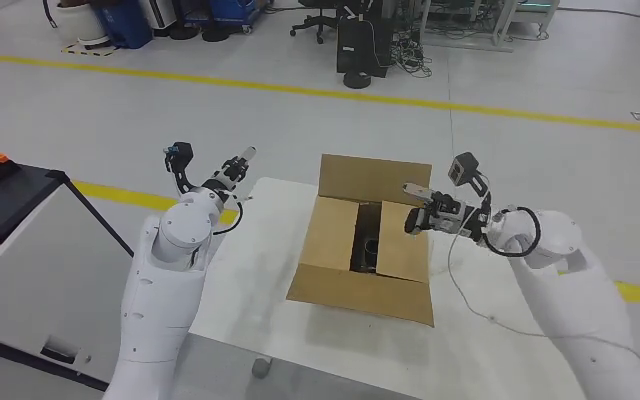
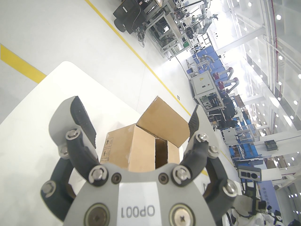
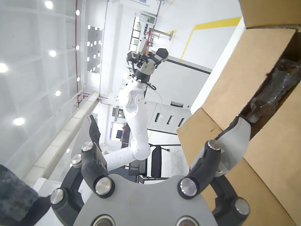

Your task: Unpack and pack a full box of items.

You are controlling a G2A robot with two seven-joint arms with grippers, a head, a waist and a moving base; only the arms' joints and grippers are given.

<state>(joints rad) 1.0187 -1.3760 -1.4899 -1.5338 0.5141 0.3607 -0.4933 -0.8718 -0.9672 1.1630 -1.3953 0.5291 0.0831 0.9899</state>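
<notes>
**While the box sits part-open on the bench, both arms flank it**

As seen from above, the box stands on the white bench, toward its far edge. Its far flap stands upright and its near flap hangs outward. Its two side flaps lean inward, leaving a dark gap between them. Through that gap the right wrist view shows clear plastic items, crumpled and packed inside the box; what they are cannot be told exactly.

The right gripper hovers over the right side flap, pointing left across the box. Its fingers are spread wide with nothing between them. One finger lies over the flap, short of the gap, though whether it touches the cardboard cannot be told.

The left gripper is held above the far left corner of the bench, well apart from the box. Its fingers are likewise spread and empty. A yellow line crosses the floor beyond the bench.
</notes>
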